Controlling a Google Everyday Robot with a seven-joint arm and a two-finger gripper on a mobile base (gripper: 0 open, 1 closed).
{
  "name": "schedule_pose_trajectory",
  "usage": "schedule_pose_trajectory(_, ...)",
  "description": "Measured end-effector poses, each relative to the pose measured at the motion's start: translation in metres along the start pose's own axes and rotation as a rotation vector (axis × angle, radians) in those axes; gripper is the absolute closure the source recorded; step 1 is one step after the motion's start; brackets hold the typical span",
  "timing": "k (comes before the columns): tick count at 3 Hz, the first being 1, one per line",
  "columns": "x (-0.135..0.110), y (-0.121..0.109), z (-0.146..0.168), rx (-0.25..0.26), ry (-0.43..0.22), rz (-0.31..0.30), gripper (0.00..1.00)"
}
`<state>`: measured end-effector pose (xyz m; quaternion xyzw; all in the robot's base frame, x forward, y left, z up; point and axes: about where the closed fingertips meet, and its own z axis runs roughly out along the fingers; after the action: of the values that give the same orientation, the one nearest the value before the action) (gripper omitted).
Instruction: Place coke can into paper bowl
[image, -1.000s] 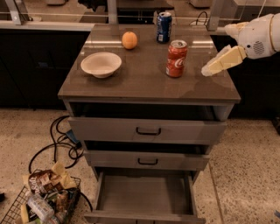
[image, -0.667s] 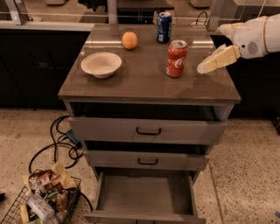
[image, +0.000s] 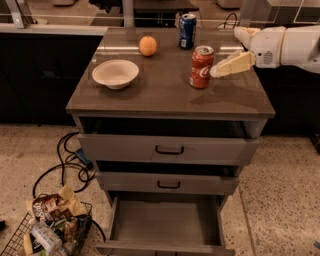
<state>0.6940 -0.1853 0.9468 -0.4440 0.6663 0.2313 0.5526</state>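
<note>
The red coke can (image: 201, 66) stands upright on the right half of the cabinet top. The off-white paper bowl (image: 115, 73) sits empty on the left half, well apart from the can. My gripper (image: 224, 53) comes in from the right edge on a white arm, just right of the can at can height. It is open and holds nothing. Its near cream finger (image: 231, 64) points at the can's side with its tip almost touching it.
A blue can (image: 187, 31) stands behind the coke can and an orange fruit (image: 147, 46) behind the bowl. The cabinet top (image: 165, 92) is brown. The bottom drawer (image: 165, 222) is pulled open. A wire basket of snacks (image: 47, 227) and cables lie on the floor at left.
My gripper has moved left toward the coke can, and its near finger tip now sits close to the can's side. The can, bowl and other things have not moved.
</note>
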Motion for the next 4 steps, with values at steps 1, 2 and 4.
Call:
schedule_pose_trajectory(1,0.011,-0.004,0.015,-0.013,-0.074,0.034,0.0)
schedule_pose_trajectory(2,0.026,-0.009,0.028,-0.021,-0.13,0.075,0.0)
schedule_pose_trajectory(4,0.041,-0.014,0.066,-0.069,-0.193,0.122,0.0)
